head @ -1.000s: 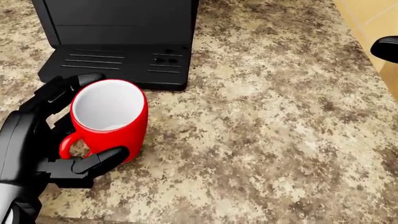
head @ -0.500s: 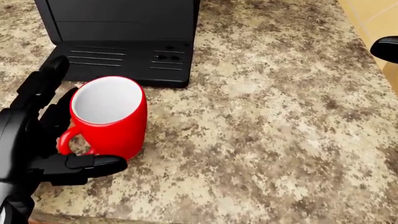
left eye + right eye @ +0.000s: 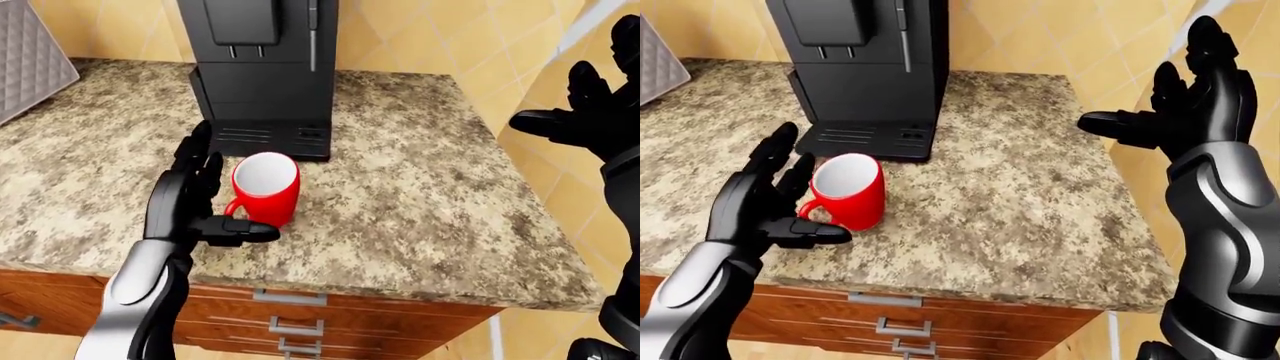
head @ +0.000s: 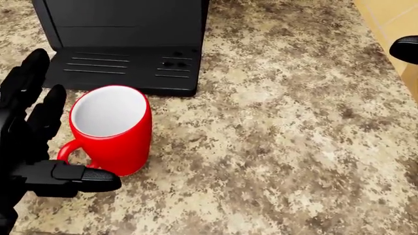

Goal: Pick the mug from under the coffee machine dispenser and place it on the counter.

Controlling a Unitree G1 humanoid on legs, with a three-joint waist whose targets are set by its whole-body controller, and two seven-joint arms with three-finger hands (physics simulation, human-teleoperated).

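Red mug point(image 4: 112, 129) stands beside open left robot hand point(image 4: 33, 147).

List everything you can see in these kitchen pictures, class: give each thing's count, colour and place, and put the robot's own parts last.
mug: one, red with a white inside, upright on the counter just below the coffee machine's tray in the head view
coffee machine: one, black, on the counter against the wall
counter: one, speckled brown granite, fills the head view
drawers: brown wood with metal handles, under the counter's edge
wall: yellow tiles, behind the counter
grey quilted object: one, top left of the left-eye view, cut off
left hand: black, fingers spread open beside the mug's handle
right hand: black, open, raised at the right, off the counter
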